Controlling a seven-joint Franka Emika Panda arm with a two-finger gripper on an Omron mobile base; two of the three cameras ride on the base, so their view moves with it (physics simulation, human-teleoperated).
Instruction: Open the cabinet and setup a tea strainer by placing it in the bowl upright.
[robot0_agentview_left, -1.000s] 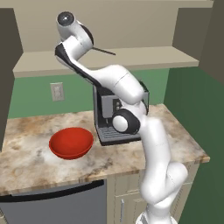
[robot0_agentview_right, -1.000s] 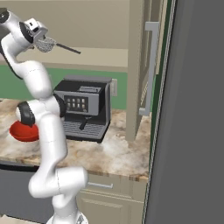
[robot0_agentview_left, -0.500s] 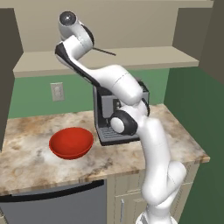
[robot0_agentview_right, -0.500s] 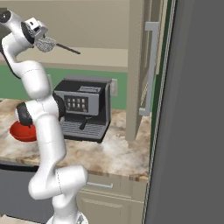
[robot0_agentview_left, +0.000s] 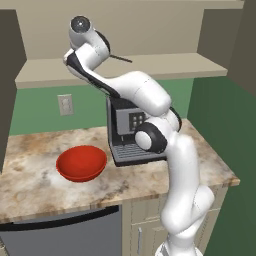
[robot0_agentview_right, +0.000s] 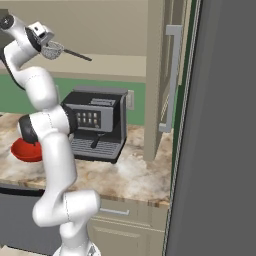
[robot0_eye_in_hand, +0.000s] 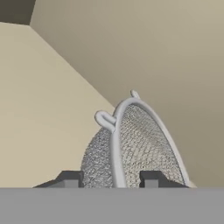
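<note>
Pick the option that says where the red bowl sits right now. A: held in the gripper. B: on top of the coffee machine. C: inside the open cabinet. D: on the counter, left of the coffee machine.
D: in the left base view the bowl rests on the marble counter, to the left of the coffee machine.

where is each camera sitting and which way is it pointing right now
Left base view: behind the arm's left, facing the counter, red bowl and coffee machine; arm rises lower right.
Right base view: behind its right, facing the same machine, bowl, and open cabinet; arm rises at left, pincer at the tea strainer.
Hand view: on the hand, looking along the pincer's fingertips into the strainer's mesh inside the cabinet.
</note>
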